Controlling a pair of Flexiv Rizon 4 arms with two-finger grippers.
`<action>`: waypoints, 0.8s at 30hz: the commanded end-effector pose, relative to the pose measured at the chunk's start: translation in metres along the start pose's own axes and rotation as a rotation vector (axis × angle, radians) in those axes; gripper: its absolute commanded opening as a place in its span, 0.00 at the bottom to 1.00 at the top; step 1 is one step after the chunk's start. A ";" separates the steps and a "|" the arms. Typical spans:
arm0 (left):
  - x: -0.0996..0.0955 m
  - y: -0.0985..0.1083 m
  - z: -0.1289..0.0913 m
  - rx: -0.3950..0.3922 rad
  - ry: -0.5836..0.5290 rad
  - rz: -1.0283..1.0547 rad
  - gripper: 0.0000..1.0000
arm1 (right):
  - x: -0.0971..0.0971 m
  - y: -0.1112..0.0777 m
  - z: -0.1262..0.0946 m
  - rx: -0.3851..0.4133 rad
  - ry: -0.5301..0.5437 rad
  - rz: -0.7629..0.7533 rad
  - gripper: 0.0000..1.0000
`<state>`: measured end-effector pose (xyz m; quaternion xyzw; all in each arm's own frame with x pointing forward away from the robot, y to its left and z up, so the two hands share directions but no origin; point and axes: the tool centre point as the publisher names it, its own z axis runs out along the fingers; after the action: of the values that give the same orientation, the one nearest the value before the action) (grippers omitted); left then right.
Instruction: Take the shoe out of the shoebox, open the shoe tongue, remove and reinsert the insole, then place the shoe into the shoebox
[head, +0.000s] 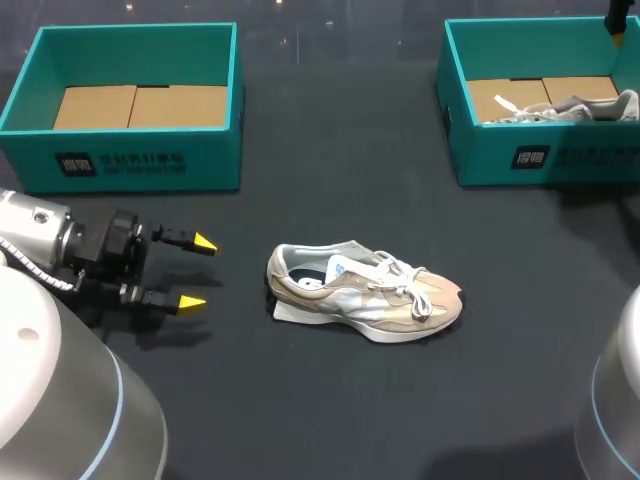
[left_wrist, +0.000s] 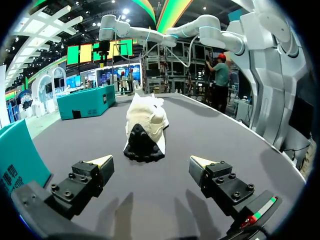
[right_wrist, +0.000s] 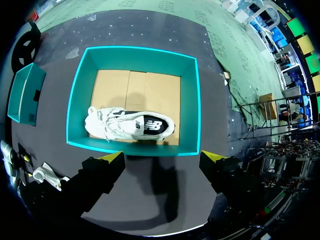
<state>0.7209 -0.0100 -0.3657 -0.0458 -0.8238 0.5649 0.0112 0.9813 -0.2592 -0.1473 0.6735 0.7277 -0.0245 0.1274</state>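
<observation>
The left pincer (head: 198, 271), spread apart, is facing the shoe (head: 365, 292) at frame centre, apparently lined up for a heel grip.

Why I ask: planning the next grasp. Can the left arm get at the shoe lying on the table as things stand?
Probably yes. The left gripper is open, facing the heel of the shoe, with only bare table between them.

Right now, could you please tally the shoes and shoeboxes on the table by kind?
Shoeboxes: 2, the left shoebox and the right shoebox, both teal.
Shoes: 2, the beige shoe on the table and the white shoe inside the right shoebox.
Total: 4.
</observation>
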 end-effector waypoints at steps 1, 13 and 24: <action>0.002 -0.001 0.014 -0.017 -0.016 -0.020 1.00 | 0.000 0.001 0.000 0.001 0.000 0.000 1.00; -0.002 -0.009 0.047 -0.013 -0.010 -0.062 1.00 | 0.000 0.001 0.000 0.001 0.000 0.000 1.00; -0.018 -0.001 0.066 -0.028 -0.038 -0.086 1.00 | 0.000 0.001 0.000 0.001 0.000 0.000 1.00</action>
<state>0.7303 -0.0676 -0.3834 0.0007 -0.8326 0.5536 0.0174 0.9813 -0.2593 -0.1473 0.6735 0.7277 -0.0245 0.1275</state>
